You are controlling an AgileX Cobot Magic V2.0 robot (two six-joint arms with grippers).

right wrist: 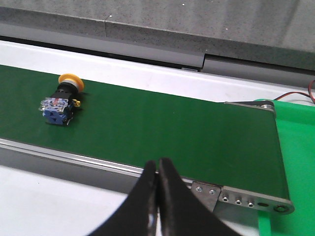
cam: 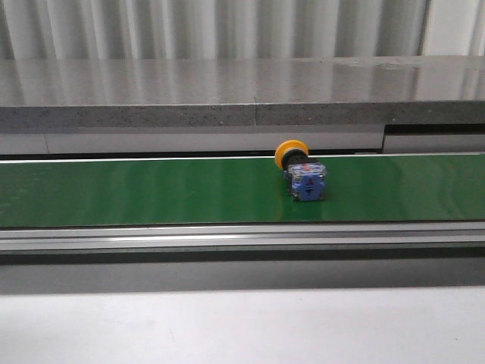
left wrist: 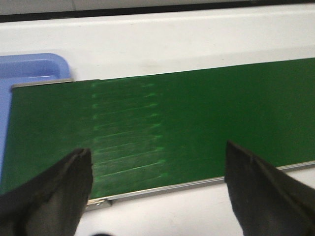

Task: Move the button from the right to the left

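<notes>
The button [cam: 301,171] lies on its side on the green conveyor belt [cam: 151,189], right of the middle, its yellow cap towards the far edge and its blue block towards me. It also shows in the right wrist view [right wrist: 61,101]. My right gripper [right wrist: 157,164] is shut and empty, above the belt's near rail, apart from the button. My left gripper [left wrist: 157,157] is open and empty over the belt's near edge [left wrist: 162,187]. The button is out of the left wrist view. Neither gripper shows in the front view.
A grey stone ledge [cam: 227,91] runs behind the belt. A blue tray [left wrist: 29,69] lies past the belt's end in the left wrist view. A metal bracket with screws [right wrist: 236,196] and a bright green surface [right wrist: 295,147] are at the belt's other end.
</notes>
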